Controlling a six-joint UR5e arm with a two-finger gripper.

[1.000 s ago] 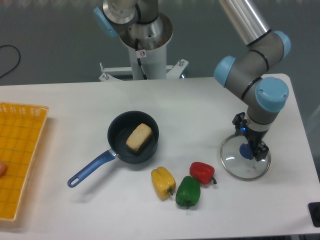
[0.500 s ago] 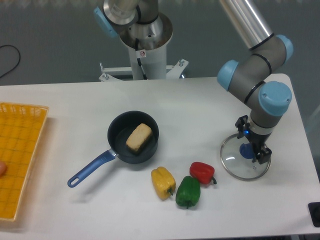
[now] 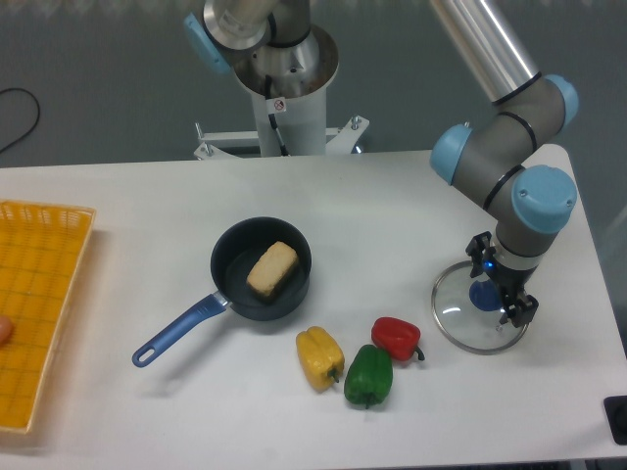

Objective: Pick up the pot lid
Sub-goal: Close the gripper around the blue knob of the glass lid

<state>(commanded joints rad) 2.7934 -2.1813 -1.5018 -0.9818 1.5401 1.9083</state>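
While the orange crate sits at frame left, cut off by the edge, the black frying pan is well apart from it on the bench, blue handle pointing toward the near left. Tan loaf-shaped block lies inside the pan. Next come the peppers: yellow, green just beside it, red a bit farther back, between green and the lid.

Glass pot lid lies flat on the bench right of the red pepper, blue knob up. It's round, so no long axis to line up with; only the knob matters. End effector is over the lid's back right part, fingers spread, nothing pinched. Finger line runs diagonally, back left to near right. In this view the knob shows just left of and slightly nearer than the finger gap; height above it can't be read. Only one arm, so no choice of side.

Judgement: pre-grasp. Next move likely needs centering on the knob, descending, then closing. Off-center descent could land a finger on the knob or glass.
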